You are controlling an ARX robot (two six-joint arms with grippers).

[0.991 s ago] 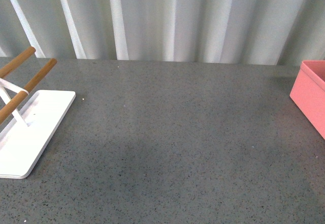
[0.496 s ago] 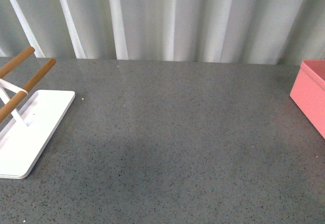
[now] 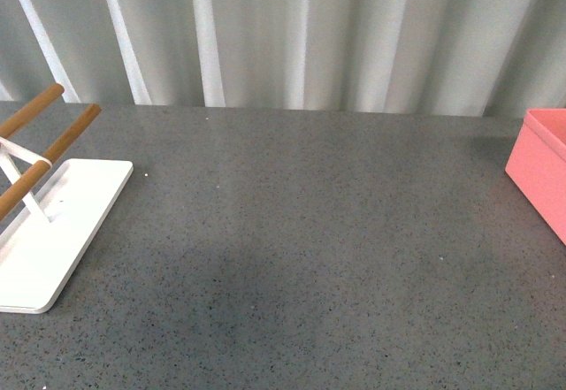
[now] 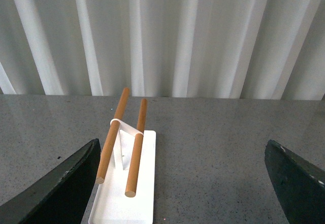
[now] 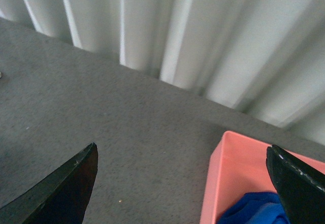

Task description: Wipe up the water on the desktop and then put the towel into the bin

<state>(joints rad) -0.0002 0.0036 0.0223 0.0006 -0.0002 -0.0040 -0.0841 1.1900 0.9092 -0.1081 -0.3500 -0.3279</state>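
- The desktop (image 3: 301, 248), dark grey and finely speckled, fills the front view; neither arm shows there.
- The bin (image 3: 541, 171), salmon-pink with straight walls, stands at the right edge of the front view, cut off by the frame.
- In the right wrist view the towel (image 5: 254, 210), bright blue and bunched, lies inside the bin (image 5: 228, 178), low against its near wall.
- The right gripper (image 5: 185, 186) has its two dark fingers (image 5: 66, 188) spread wide at opposite sides of the view and holds nothing; the towel lies between them, nearer one finger, and touches neither.
- The left gripper (image 4: 183, 183) is likewise spread wide and holds nothing, its fingers (image 4: 61, 188) framing the view.
- A flat white tray (image 4: 144, 198) carrying a rack with two wooden rods (image 4: 137, 145) sits on the desktop between the left fingers, closer to one; the same tray (image 3: 75, 222) lies at the left edge of the front view, well apart from the bin.
- A pale corrugated wall (image 3: 301, 36) rises behind the desktop.
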